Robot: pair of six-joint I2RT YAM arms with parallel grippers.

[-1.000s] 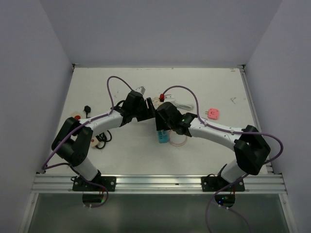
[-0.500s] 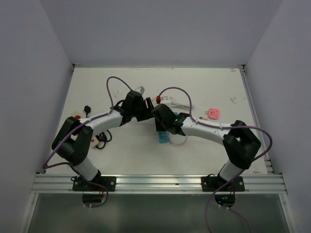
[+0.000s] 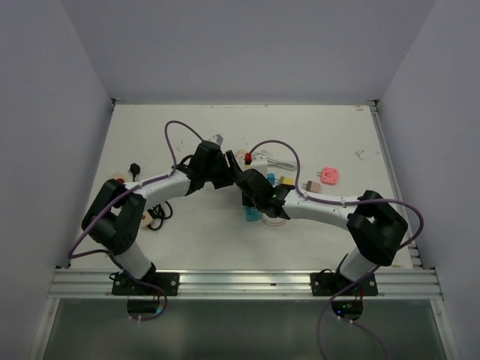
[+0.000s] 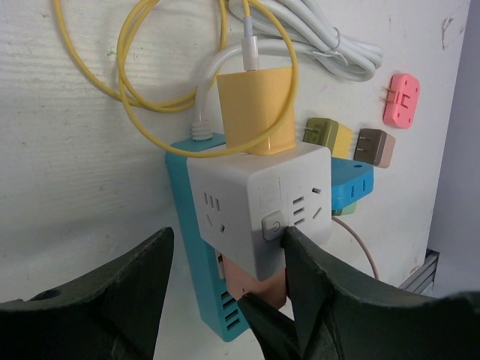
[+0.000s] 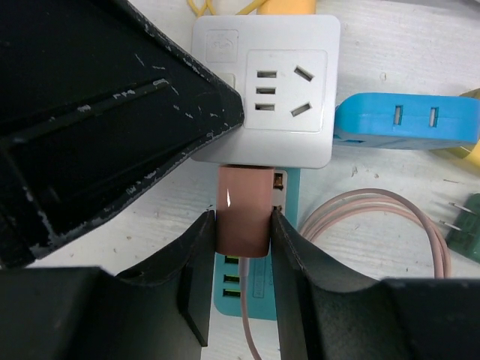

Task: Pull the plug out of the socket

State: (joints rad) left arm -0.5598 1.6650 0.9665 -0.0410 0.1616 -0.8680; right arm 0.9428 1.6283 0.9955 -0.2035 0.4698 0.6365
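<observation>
Looking through the right wrist camera, I see the right gripper (image 5: 242,225) closed on the plug (image 5: 242,206). Its two fingers (image 5: 196,270) press the rose-brown body from either side with no gap showing. The plug sits in the white socket cube (image 5: 262,90), on the side opposite the yellow charger (image 4: 259,109), so it is not yet out.

The left gripper (image 4: 229,234) straddles the same cube at a middling width. One finger touches the cube just beside its button. The other lies along the cube's far side, and it seems to stand clear of it, though the angle is poor. I read that as not yet a grip on the cube.

A teal power strip (image 4: 191,270) lies against the cube and runs under the plug. A blue adapter (image 5: 405,120) touches the cube on the side away from the left gripper's big finger. An olive adapter (image 4: 328,135) and a brown adapter (image 4: 373,146) lie just beyond the blue one. A pink adapter (image 3: 328,175) lies well apart from the cube, toward the right arm's side of the table (image 3: 150,127).
</observation>
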